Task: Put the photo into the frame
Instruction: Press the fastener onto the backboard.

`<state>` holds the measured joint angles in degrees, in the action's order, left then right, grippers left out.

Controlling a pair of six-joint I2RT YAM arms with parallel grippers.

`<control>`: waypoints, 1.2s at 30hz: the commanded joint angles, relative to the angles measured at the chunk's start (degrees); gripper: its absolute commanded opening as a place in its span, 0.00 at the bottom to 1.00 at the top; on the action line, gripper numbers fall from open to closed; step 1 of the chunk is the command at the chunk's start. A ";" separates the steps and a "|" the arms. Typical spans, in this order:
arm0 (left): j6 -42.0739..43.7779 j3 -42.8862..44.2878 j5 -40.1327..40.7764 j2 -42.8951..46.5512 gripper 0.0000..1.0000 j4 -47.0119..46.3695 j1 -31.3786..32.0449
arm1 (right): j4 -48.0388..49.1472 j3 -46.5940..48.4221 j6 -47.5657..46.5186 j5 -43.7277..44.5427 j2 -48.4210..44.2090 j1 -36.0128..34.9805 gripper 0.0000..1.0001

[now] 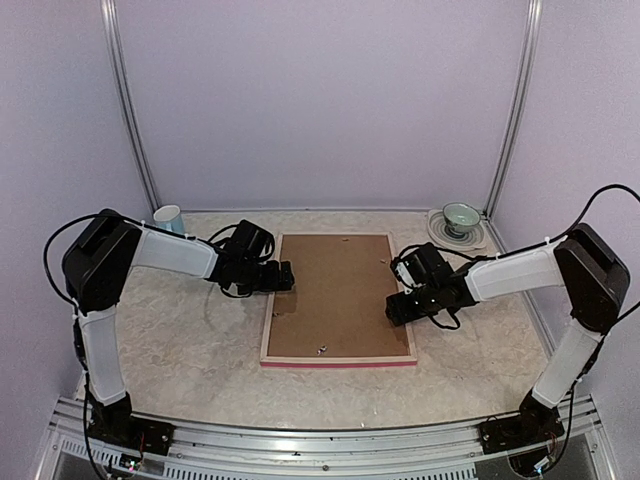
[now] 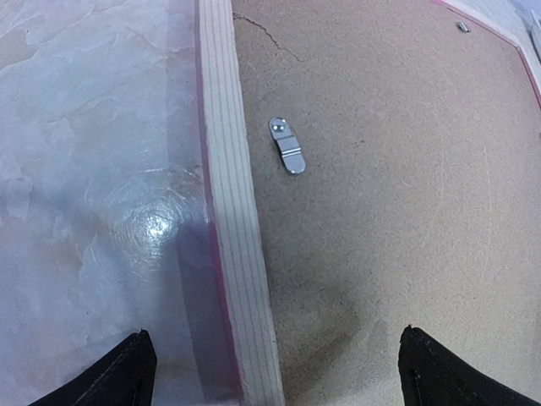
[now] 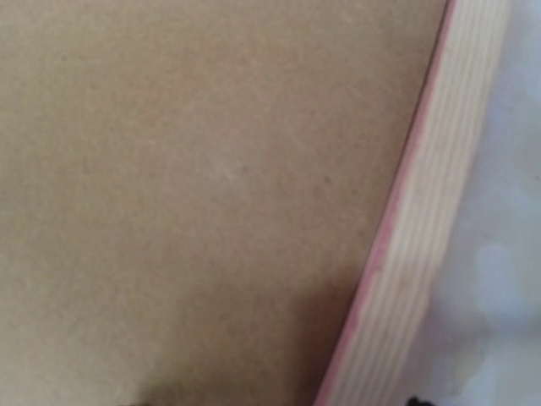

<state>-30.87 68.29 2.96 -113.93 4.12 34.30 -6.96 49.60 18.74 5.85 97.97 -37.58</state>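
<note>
Frame point(image 1: 338, 361) lay back-up directly beneath both claws, its long axis running away from the arm bases. Left gripper point(image 1: 285, 278) hung wide open astride the frame's left rail. Right gripper point(image 1: 398, 305) hovered at the frame's right rail, equally near, its jaws partly open. Backing board point(image 1: 340, 295) filled the frame; the photo was nowhere visible, possibly underneath. Marbled table point(image 1: 190, 340) spread around the frame, lilac walls point(image 1: 320, 100) beyond.
</note>
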 commanded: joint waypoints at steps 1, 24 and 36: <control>-0.46 -1.45 -0.59 1.95 0.99 -0.37 -0.68 | -6.96 -1.19 -1.45 0.94 1.65 -1.15 0.67; -0.50 -3.97 -1.24 2.62 0.99 -1.65 -2.22 | -8.83 -2.83 -0.90 1.53 -0.40 -1.16 0.61; -0.50 -5.07 -1.28 3.08 0.99 -2.00 -2.62 | -8.94 -3.63 0.14 2.74 0.14 -0.74 0.53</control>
<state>-31.05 64.64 1.91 -111.94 1.32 32.25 -8.45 48.71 19.14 6.31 96.73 -38.20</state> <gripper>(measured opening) 0.989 0.538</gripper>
